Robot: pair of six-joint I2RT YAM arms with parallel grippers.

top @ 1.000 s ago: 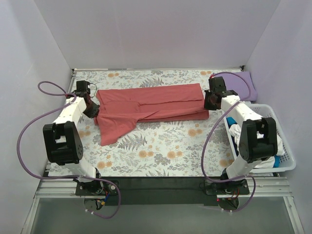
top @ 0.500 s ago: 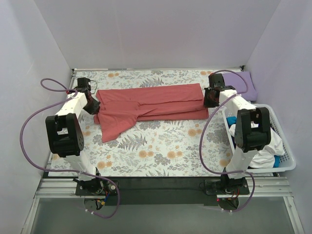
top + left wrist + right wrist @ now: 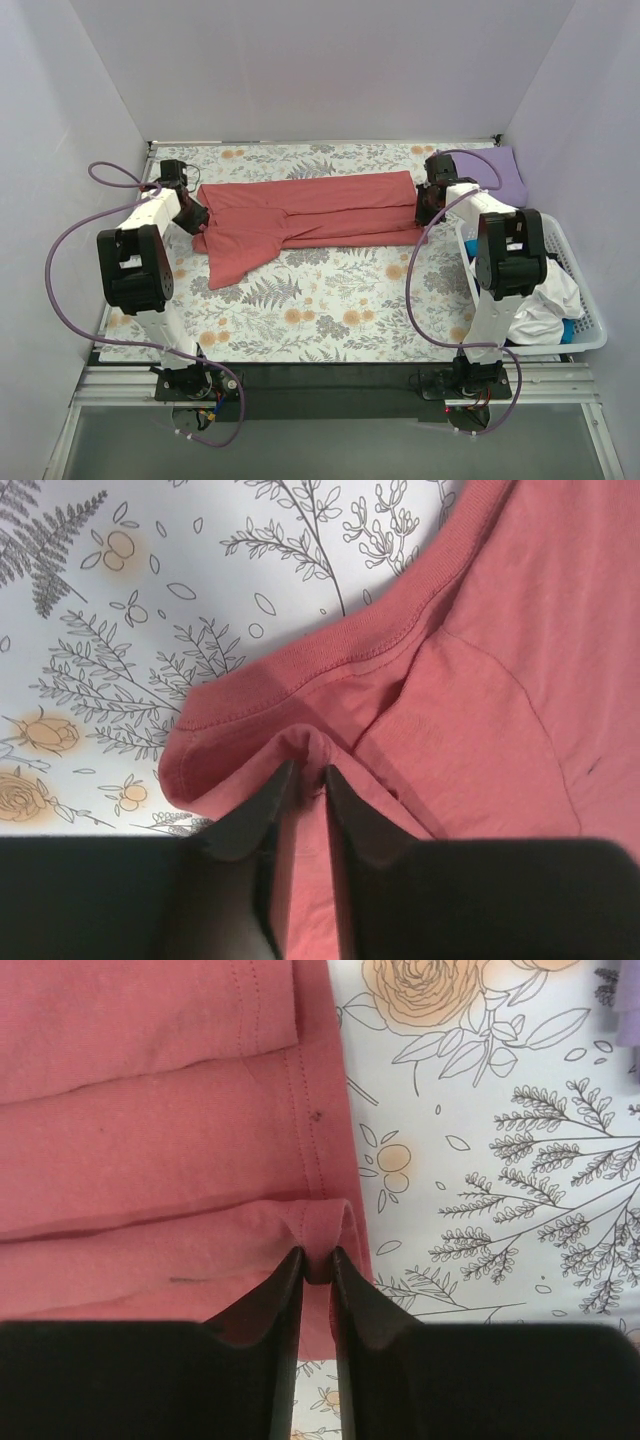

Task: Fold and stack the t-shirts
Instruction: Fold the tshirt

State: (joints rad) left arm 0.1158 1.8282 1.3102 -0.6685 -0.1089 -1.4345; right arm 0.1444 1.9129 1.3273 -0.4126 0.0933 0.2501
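Observation:
The salmon-red t-shirt (image 3: 310,212) lies stretched sideways across the far half of the floral table cloth, folded lengthwise, one sleeve hanging toward the front left. My left gripper (image 3: 197,216) is shut on a pinch of the shirt's collar end (image 3: 305,750). My right gripper (image 3: 427,211) is shut on a pinch of the hem end (image 3: 318,1245). The lavender-purple t-shirt (image 3: 497,172) lies folded at the far right corner.
A white slatted basket (image 3: 590,325) with white and blue cloth stands at the right edge beside the right arm. The floral table cloth (image 3: 330,300) covers the table. Purple walls close in the left, back and right sides.
Both grippers have moved a little down with the shirt's ends. Both arms have swung more upright over their bases.

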